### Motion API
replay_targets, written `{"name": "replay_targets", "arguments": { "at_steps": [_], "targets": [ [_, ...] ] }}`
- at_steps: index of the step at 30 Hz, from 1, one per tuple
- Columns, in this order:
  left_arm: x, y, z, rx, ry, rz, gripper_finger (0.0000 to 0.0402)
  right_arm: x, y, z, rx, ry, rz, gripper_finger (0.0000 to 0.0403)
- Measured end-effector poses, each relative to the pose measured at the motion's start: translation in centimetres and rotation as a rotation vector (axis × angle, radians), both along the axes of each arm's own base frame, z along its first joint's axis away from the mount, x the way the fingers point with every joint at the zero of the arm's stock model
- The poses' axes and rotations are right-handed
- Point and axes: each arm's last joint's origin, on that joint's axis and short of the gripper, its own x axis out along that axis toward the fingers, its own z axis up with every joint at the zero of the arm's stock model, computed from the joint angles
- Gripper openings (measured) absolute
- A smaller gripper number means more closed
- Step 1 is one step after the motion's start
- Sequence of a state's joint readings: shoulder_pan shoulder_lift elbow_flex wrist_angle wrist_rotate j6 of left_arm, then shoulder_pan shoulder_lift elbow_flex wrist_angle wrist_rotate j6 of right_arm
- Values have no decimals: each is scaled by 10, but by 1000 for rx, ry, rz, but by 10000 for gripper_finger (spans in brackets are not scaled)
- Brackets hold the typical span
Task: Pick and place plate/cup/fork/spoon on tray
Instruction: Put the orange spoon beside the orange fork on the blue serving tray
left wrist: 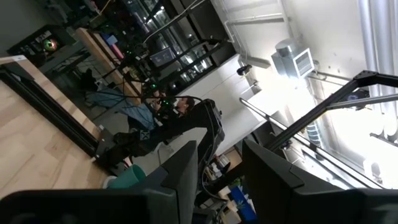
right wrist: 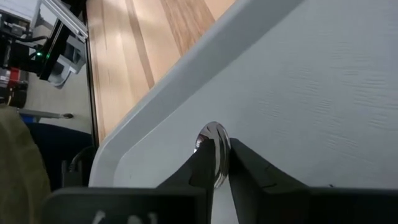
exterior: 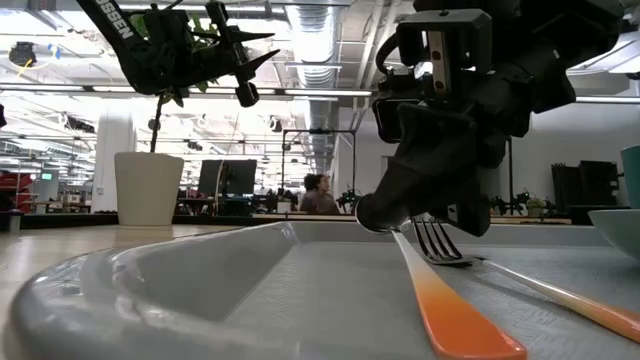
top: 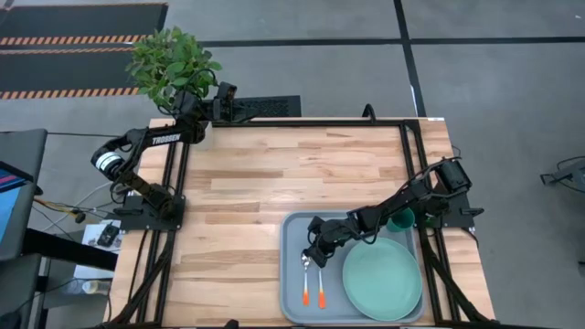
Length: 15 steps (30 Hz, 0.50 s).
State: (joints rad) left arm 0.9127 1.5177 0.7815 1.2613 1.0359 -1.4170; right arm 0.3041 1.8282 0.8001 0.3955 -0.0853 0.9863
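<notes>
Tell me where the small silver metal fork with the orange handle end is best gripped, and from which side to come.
Grip the fork at mid-handle, coming straight down from above, fingers across its width. It lies flat on the pale grey-blue rectangular tray, the orange-handled metal spoon close beside it, and the right gripper, shut on that spoon, crowds the tine end.

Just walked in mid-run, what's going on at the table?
The right hand is down on the tray, its fingers closed around the bowl end of the spoon, whose orange handle lies on the tray floor. The fork lies right beside it on the tray. The plate sits on the tray too, and the cup shows at the tray's far right corner, partly hidden by the arm. The left hand waits raised at the table's far left, near the plant.
</notes>
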Motion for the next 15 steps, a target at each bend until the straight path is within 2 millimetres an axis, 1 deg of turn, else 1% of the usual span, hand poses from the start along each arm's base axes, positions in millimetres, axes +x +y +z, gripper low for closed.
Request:
{"name": "replay_targets", "arguments": {
  "at_steps": [5, 13, 15],
  "targets": [
    [0, 0, 0, 10, -2, 2, 112, 1, -2, 0, 4, -1, 21, 87],
    [0, 0, 0, 13, 1, -4, 112, 2, -7, 0, 12, 3, 35, 155],
    [0, 0, 0, 13, 1, -4, 112, 2, -7, 0, 11, 2, 37, 166]
  ]
}}
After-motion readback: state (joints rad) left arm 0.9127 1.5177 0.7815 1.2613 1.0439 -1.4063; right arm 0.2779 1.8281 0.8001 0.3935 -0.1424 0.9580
